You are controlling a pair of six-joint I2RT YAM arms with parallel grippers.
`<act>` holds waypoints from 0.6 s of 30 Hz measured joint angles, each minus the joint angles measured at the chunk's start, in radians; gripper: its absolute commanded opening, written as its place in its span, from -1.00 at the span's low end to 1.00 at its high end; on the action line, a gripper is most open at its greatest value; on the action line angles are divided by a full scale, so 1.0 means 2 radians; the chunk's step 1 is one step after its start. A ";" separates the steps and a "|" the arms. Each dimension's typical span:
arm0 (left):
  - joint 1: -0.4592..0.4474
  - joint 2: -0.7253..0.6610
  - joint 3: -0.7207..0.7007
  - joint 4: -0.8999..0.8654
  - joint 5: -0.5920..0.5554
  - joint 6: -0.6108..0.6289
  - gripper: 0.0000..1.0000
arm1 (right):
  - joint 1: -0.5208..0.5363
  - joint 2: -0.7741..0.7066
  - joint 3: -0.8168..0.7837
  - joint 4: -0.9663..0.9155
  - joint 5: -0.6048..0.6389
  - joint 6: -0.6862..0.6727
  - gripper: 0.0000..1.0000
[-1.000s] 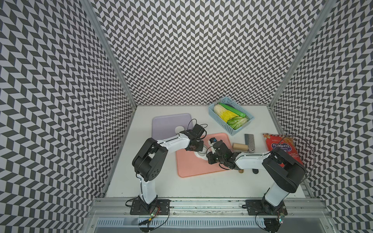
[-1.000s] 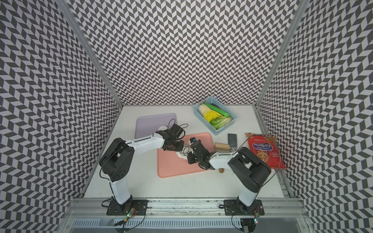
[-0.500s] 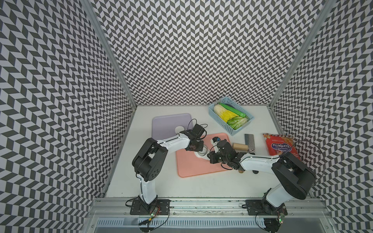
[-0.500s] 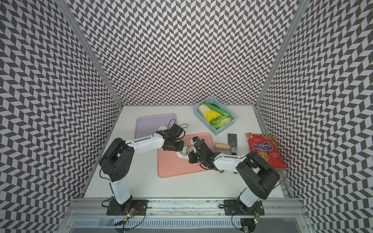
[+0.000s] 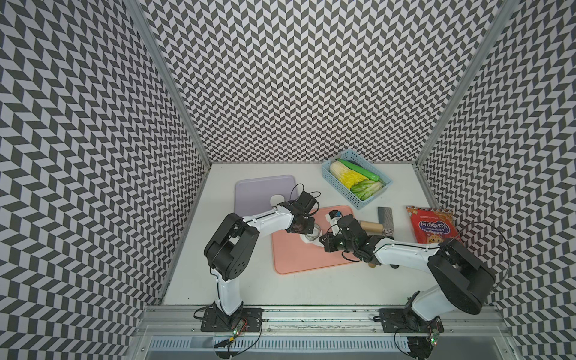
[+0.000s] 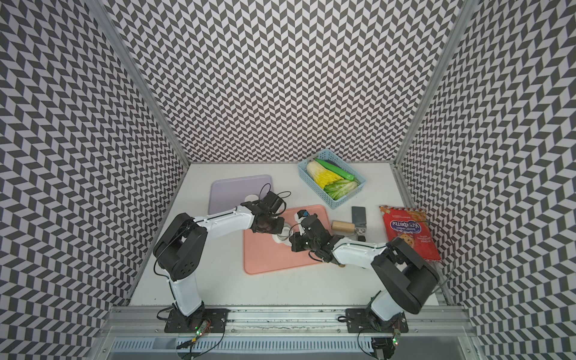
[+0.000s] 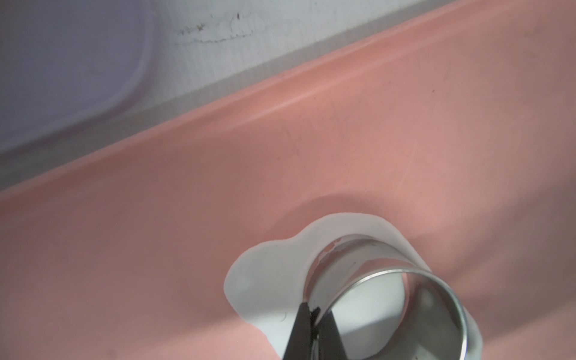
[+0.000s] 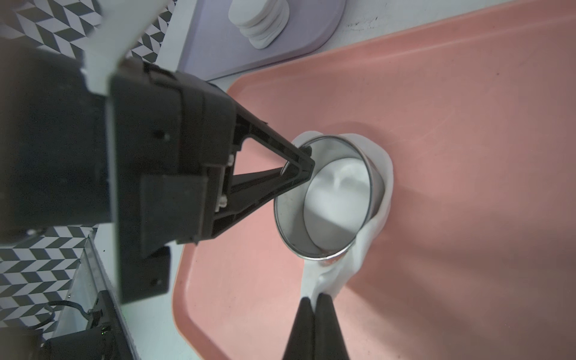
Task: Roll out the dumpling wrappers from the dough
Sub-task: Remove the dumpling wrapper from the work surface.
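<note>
— Where were the wrappers (image 8: 260,18)?
— In a small stack on the purple tray (image 5: 258,193). They sat near the left gripper (image 8: 307,163), on the side away from the right one and not touching it.
— And that gripper?
— Its jaws were clamped on the wall of the metal ring (image 7: 358,261). The ring stood on the dough (image 7: 265,274), which lay flat on the pink tray (image 5: 311,258) right under the fingertips.
— Anything inside the ring?
— White dough covered its floor.
— And the right gripper (image 8: 313,304)?
— It was pinched together on a thin tail of the dough, across the ring from the left gripper. The tail rose off the tray from the foot of the ring up to the tips.
</note>
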 measured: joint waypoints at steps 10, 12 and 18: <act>0.000 0.000 0.000 0.000 0.000 0.000 -1.00 | -0.007 -0.010 0.003 0.000 0.000 0.010 -1.00; 0.000 0.000 0.000 0.000 0.000 0.001 -1.00 | -0.009 -0.014 0.003 0.000 -0.001 0.010 -1.00; 0.000 0.000 0.000 0.000 0.000 0.001 -1.00 | -0.009 -0.018 0.008 0.001 -0.007 0.012 -1.00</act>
